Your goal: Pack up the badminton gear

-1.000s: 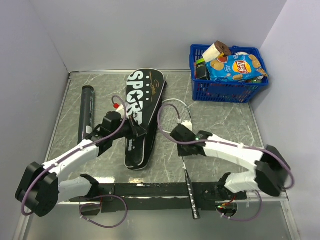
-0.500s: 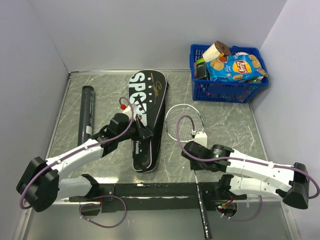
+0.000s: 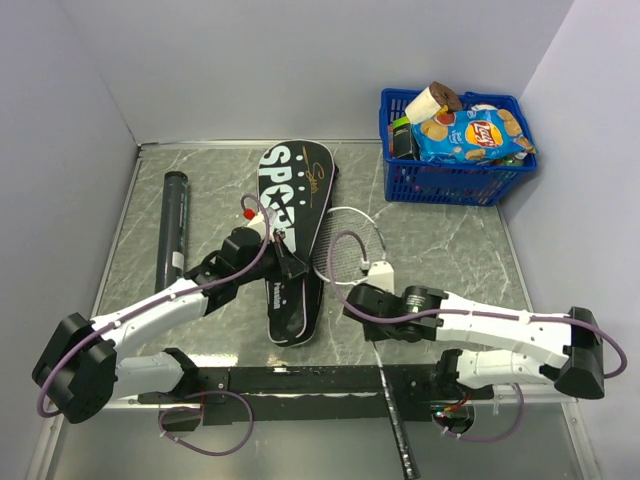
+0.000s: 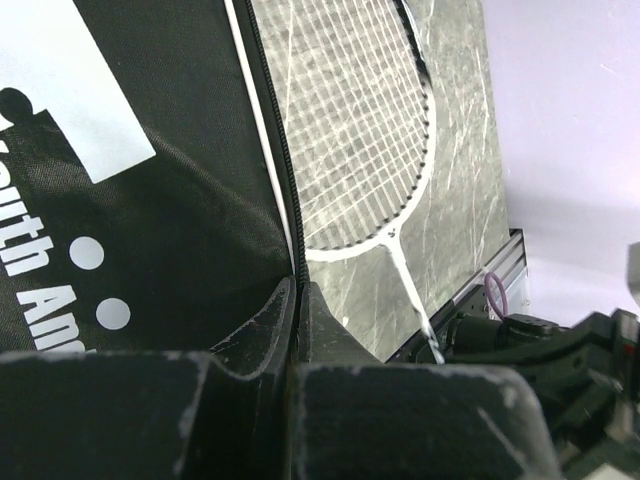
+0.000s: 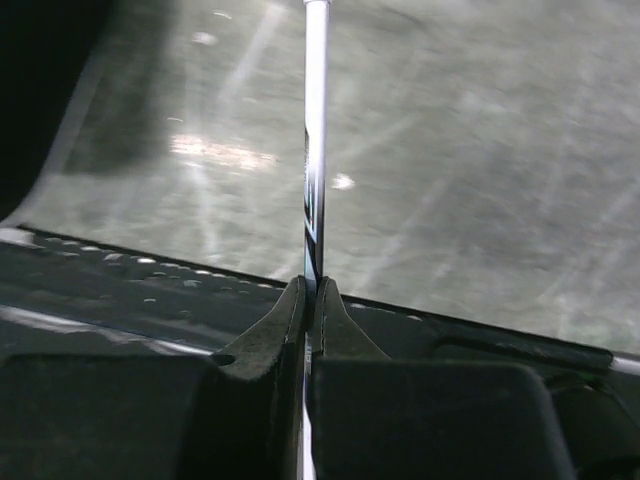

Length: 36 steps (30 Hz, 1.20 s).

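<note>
Right gripper (image 5: 310, 292) was pinched shut on the racket (image 5: 314, 120) shaft. The racket's long axis ran from the handle at the near edge up to the head, which was held above the table (image 3: 450, 260) just right of the SPORT cover (image 3: 300, 180). Left gripper (image 4: 297, 296), nearer the cover, was closed on its zipper edge, probably lifting it, though the opening was hidden.

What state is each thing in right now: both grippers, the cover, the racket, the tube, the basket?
left gripper: shut on the SPORT cover's zip edge.
right gripper: shut on the racket's shaft.
SPORT cover: lying flat, right edge pinched.
racket: head at the cover's right edge, handle toward the arm bases.
black tube: lying flat, untouched.
blue basket: upright, holding snack packets.
</note>
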Available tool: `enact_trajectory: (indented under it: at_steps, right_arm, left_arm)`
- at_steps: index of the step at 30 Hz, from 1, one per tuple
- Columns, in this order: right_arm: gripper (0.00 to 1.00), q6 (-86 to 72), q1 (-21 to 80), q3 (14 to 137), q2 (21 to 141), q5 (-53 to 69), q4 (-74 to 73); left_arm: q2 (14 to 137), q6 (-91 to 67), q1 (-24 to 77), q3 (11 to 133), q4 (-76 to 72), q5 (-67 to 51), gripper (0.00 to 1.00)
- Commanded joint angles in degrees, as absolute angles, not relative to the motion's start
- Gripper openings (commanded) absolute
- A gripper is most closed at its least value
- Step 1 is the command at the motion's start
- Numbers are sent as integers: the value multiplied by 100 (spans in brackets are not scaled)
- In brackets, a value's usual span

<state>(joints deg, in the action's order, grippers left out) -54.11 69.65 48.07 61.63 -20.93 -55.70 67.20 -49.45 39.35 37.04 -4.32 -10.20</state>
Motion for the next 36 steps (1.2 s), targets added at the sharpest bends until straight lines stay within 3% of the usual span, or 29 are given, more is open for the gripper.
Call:
enact_trajectory:
  at_steps: [1,11,24,36]
  right_arm:
    - [0,-5107,7031,5413,6599,-2030,-4975]
    - [0,-4106,6768,5968,7655,-2250,-3754]
    - [0,-2725,5274,6722,9131,-1547,-1820]
    - [0,-3172,4729,8129,10801,-2127,-1371]
  left_arm:
    - [6443,-5027,3990,3929,-650,-1055,1]
    - [6118,-4940,4060,3946,-212,-1248,1]
    - [5792,-4940,4157,3727,255,-1292,1]
    - [5669,-5036,4219,3604,360,-1301,1]
